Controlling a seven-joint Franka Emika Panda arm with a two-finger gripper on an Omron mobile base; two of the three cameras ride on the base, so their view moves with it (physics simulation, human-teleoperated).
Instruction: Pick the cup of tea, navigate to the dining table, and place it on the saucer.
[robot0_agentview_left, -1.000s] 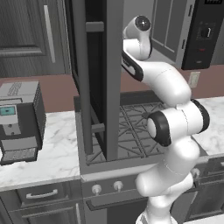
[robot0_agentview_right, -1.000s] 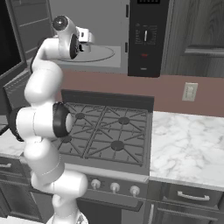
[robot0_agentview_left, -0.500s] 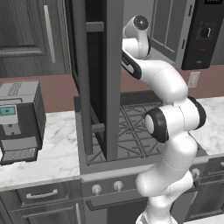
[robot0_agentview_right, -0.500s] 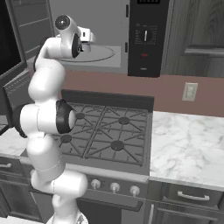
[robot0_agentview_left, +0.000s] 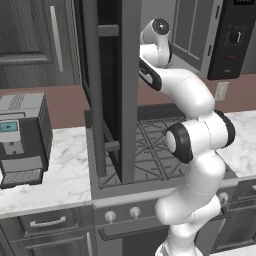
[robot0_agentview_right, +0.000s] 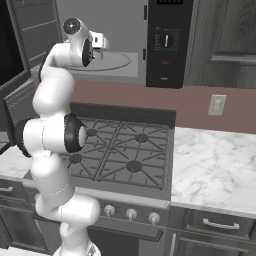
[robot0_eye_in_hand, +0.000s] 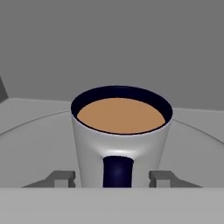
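Between open gripper (robot0_eye_in_hand: 113, 178) fingertips, cup of tea (robot0_eye_in_hand: 121, 134)

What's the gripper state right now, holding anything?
Gripper: open, fingers either side of the cup of tea, which rests on a round grey plate; not gripped.

A gas stove (robot0_agentview_right: 122, 152) sits beside a marble counter (robot0_agentview_right: 215, 167) (wall outlet (robot0_agentview_right: 216, 104) above); coffee machine (robot0_agentview_left: 22, 137) left.
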